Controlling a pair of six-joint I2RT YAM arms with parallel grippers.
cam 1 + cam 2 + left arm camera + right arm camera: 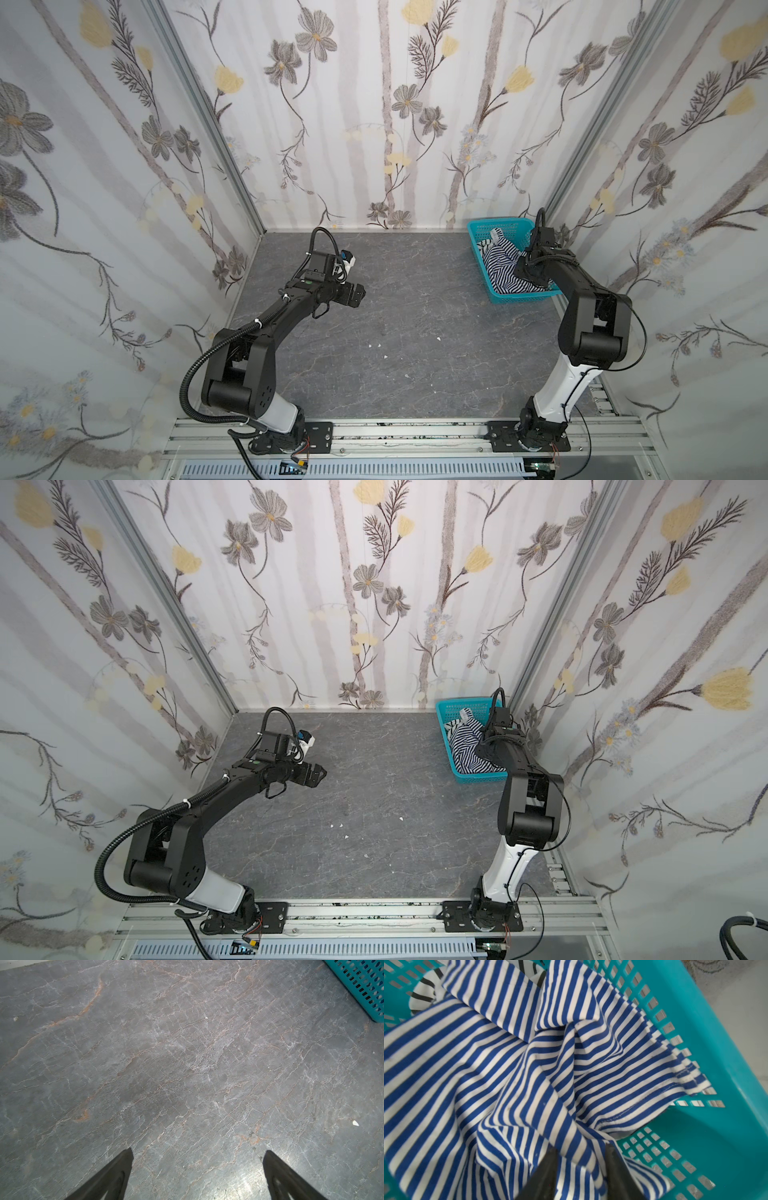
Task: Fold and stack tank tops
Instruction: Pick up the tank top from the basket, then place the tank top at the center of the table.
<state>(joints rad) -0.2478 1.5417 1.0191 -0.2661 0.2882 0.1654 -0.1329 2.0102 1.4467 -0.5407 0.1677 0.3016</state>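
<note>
Navy-striped top (500,270), black-striped top (423,991): crumpled in basket (478,259), 1 o'clock corner of surface (415,332). Right pincer (581,1150) clamped on navy fold; left pincer (198,1151) spread, empty. Folding, stacking: all pending.

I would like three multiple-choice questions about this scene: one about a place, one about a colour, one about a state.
1. Where do both tank tops lie? A) on the table B) in the teal basket C) on the front rail
2. Stripe colour of the uppermost tank top? A) red B) blue C) green
3. The left gripper is: A) open B) shut on cloth C) shut on the basket

B: both lie crumpled within its walls. B: blue and white. A: fingers wide apart, nothing between.
</note>
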